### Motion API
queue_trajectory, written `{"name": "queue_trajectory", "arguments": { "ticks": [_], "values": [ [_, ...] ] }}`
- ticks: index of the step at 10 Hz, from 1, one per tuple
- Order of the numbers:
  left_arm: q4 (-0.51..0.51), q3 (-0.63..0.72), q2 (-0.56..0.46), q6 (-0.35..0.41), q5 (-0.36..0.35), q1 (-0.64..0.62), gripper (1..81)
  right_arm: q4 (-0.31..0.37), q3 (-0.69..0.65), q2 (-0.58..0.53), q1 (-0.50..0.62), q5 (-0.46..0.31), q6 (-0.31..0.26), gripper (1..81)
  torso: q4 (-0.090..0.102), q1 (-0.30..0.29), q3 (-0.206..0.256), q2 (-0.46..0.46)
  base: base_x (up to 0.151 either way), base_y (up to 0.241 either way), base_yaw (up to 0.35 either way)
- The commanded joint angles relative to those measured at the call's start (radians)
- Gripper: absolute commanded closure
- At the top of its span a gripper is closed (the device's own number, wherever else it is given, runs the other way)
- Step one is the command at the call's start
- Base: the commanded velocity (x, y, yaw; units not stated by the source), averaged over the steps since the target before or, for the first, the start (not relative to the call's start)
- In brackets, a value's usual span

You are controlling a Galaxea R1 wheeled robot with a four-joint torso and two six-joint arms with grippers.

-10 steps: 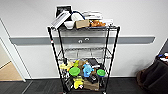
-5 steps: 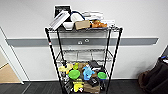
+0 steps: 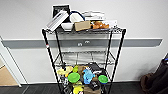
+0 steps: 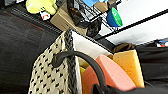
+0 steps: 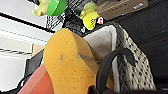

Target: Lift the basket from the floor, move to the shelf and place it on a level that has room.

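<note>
Basket first: the cream-white woven basket (image 4: pixel 53 75) with black flecks, a pale cloth lining and dark loop handles hangs off the dark grey striped carpet floor (image 4: pixel 17 42), seen close from both wrist cameras just in front of the foot of the rack. Each wrist view shows a dark handle arching down toward the camera, so I judge each arm carries one handle, though the pictures do not show whether either gripper is clenched or loose. Over the last second the tall black wire shelf (image 3: pixel 49 50) has grown a little larger and more centred in the head view; that is the camera closing in, and it suggests the carry across the room is nearly done and placing is the step at hand. Inside the basket stand an orange-yellow foam sponge (image 5: pixel 67 62) and a salmon-pink foam sponge (image 4: pixel 112 72), side by side and poking above the rim. On the rack, the top tier is crowded with a white bowl (image 3: pixel 67 25), a brown cardboard box (image 3: pixel 82 25), books and an orange-brown plush toy; a lower tier is heaped with green bowls (image 3: pixel 74 77), yellow and blue items. The middle wire level (image 3: pixel 82 58) between them looks bare, so it has room.
</note>
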Motion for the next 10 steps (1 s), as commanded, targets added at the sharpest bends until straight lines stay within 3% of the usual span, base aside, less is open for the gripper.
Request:
{"name": "queue_trajectory", "arguments": {
  "ticks": [1,10],
  "values": [
    [0.032,0.063,-0.016,-0.005,0.018,-0.091,81.1,-0.005,0.056,-0.001,0.125,0.006,0.005,81.1,0.0,0.0,0.0,0.0,0.134,0.0,0.0],
    [0.04,0.066,-0.014,-0.005,0.018,-0.091,81.1,-0.005,0.048,0.005,0.123,0.006,0.005,81.1,0.0,0.0,0.0,0.0,0.134,0.0,0.0]
  ]
}}
